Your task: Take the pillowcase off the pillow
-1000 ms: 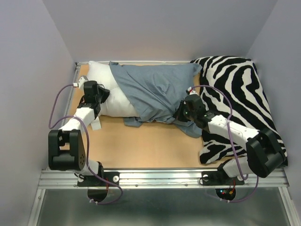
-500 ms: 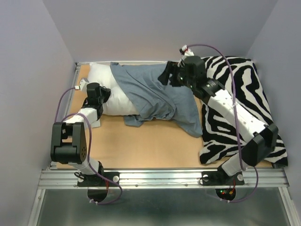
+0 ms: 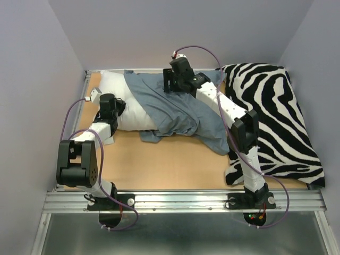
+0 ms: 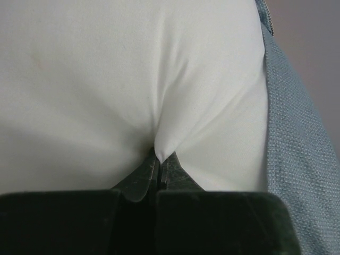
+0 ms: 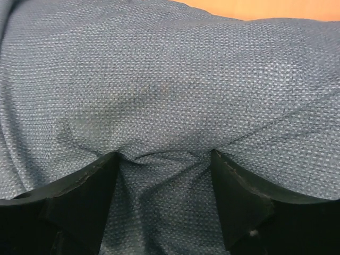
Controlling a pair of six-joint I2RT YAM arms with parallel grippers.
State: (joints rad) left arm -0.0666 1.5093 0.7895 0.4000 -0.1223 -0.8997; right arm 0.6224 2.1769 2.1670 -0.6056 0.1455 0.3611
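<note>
The white pillow (image 3: 114,87) lies at the back left of the table, its right part covered by the dusty blue pillowcase (image 3: 175,114), which trails down toward the middle. My left gripper (image 3: 113,106) sits at the pillow's near left side, shut on a pinch of white pillow (image 4: 133,79) fabric; the left gripper (image 4: 159,158) has the cloth peaking between its tips, with the pillowcase (image 4: 297,159) at the right edge. My right gripper (image 3: 171,84) reaches to the back over the case. Seen from the wrist, the right gripper (image 5: 164,156) stands open, its fingertips (image 5: 109,162) pressed into the pillowcase (image 5: 170,79).
A black-and-white zebra-print cushion (image 3: 276,117) fills the right side of the table, under the right arm's elbow. Bare tan tabletop (image 3: 170,164) shows in front of the pillow. Grey walls close in the back and both sides.
My right gripper let go of the pillowcase's lower right part, opened, and swung up and left to the back of the case. My left gripper closed on the pillow and stayed.
</note>
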